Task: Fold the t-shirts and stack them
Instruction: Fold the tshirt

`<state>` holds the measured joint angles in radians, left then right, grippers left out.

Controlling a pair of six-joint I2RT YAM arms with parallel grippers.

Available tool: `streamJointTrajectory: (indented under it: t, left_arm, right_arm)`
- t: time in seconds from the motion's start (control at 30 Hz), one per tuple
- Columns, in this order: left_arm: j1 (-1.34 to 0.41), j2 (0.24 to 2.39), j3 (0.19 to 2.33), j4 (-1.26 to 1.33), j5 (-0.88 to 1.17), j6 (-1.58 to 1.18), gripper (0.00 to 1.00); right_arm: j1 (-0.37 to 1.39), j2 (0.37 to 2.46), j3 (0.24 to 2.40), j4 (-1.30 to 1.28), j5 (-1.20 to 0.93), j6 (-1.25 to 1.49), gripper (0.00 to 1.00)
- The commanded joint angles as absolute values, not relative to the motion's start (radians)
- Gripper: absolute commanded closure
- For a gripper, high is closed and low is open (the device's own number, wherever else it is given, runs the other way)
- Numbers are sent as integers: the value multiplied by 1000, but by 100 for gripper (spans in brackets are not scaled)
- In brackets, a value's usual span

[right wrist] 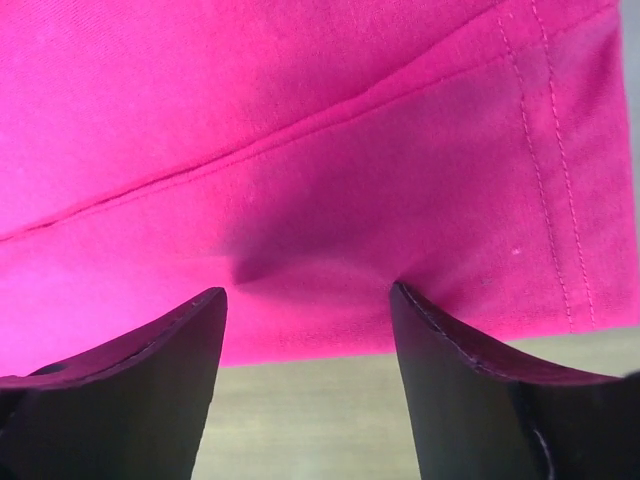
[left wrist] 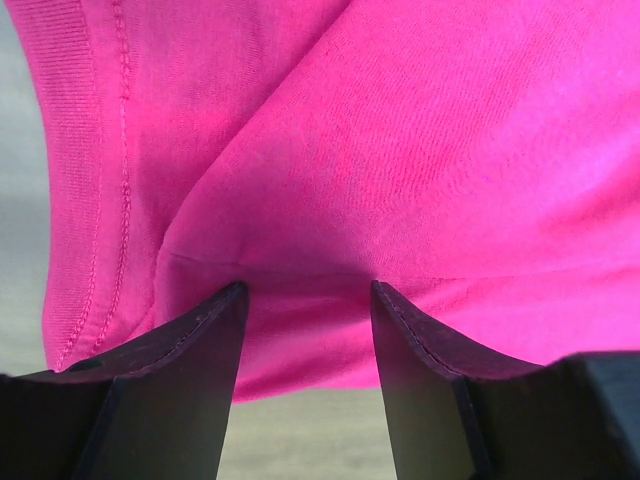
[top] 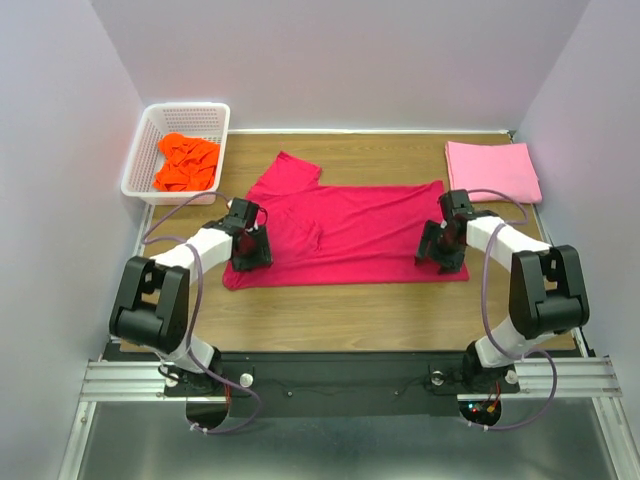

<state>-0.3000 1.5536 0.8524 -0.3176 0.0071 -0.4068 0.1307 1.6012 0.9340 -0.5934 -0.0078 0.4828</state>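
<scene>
Far left & behind the red shirt (top: pixel 350 235): white basket (top: pixel 140 150) w/ the orange shirt (top: pixel 186 163) crumpled inside, not folded yet. Left gripper (top: pixel 250 250) sits low on the red shirt's left end, near its front edge. Jaws apart, nothing pinched; wrist view shows cloth just past the tips w/ a small ridge btw them. The red shirt lies spread on the table (top: pixel 350 310), long side left-right, one sleeve sticking out back-left; looks part-folded. Right gripper (top: pixel 440 252) is at the shirt's right end by the stitched hem, jaws apart too, clamped on nothing. Right & behind the red shirt: pink shirt (top: pixel 492 170), a neat folded square, apart from it.

Step in hand, prob.: folding the red shirt, grippers at both ends w/o a hold. Next move needs both to close on matching edges, lift together & carry over evenly, no skew.
</scene>
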Motion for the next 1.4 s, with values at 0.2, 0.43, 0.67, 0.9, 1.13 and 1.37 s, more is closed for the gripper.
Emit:
streamJointTrajectory:
  t: [0.2,0.43,0.67,0.9,1.13,1.37]
  left_arm:
    - [-296,1315,660,-615,238,-466,30]
    - [-272,1310,929,-692,8,-396,23]
    - [-225,1560,1224,-487,-110,-198,23]
    - [-209,1943,1486,-471,-118,-84,30]
    - [-207,2049,1543,-417,-137,-87,31]
    - [-207,2068,1551,-405,-133,-89,31]
  right_arm:
    - [126,1479,834,-853,-104,494,21]
    - [126,1468,1061,-908,-9,436,19]
    - [103,1626,1302,-815,164,330,20]
    - [49,1771,1403,-605,60,368,38]
    - [51,1871,1488,-560,84,367,42]
    - [49,1882,1482,-549,97,359,42]
